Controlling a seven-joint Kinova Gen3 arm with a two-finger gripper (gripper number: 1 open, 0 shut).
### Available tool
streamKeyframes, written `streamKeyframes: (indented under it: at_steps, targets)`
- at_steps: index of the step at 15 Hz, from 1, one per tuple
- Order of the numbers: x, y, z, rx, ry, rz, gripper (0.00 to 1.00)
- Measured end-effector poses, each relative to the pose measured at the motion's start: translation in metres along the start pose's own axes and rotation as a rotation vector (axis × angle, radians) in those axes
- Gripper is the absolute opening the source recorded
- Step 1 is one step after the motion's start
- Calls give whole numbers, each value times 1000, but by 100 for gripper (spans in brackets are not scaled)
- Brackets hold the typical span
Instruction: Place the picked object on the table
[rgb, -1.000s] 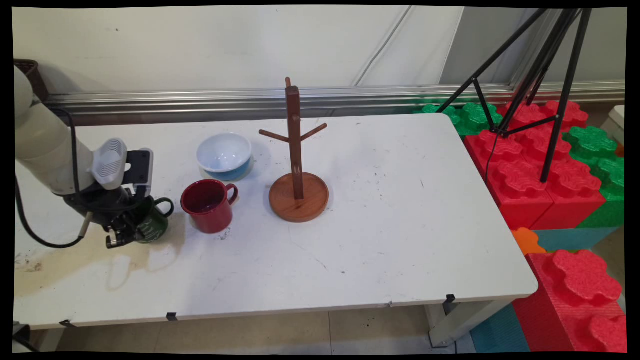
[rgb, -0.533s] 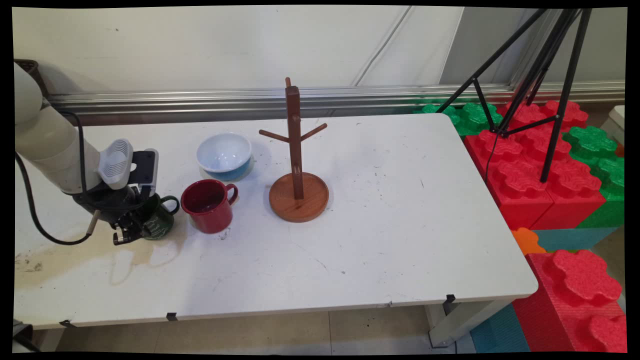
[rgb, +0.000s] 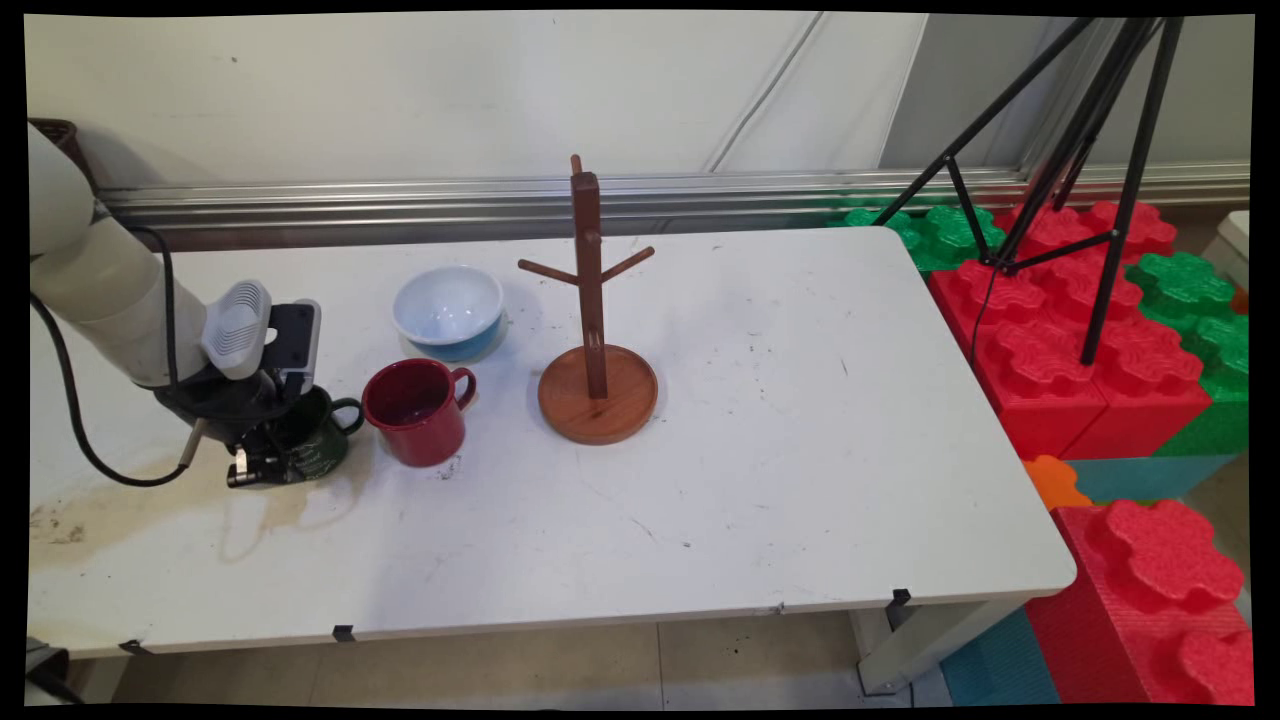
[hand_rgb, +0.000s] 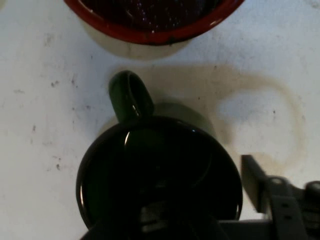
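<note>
The gripper (rgb: 262, 462) is down at the green mug (rgb: 315, 447) near the table's (rgb: 800, 480) left edge. One finger (hand_rgb: 255, 181) shows outside the mug's rim and the other seems to be inside the cup, so it looks clamped on the mug's wall (the inside finger is hard to see in the dark). The mug's handle (hand_rgb: 131, 96) points at the red mug (rgb: 415, 412) just beside it. A white and blue bowl (rgb: 448, 311) sits behind the red mug, toward the far edge. A wooden mug tree (rgb: 596, 345) stands near the middle. A brown stain (rgb: 150, 505) spreads by the left edge.
</note>
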Motion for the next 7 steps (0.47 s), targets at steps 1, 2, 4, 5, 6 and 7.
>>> streamKeyframes:
  at_steps: [1,2,4,5,6,7]
  targets:
    - [0,-1,1,0,1,2,100]
    - [-1,-1,1,1,2,4,100]
    - [-1,-2,2,2,5,10,100]
    - [-2,-2,3,2,6,13,100]
    - [-2,-3,3,2,8,15,100]
    - [-2,-3,3,2,9,15,100]
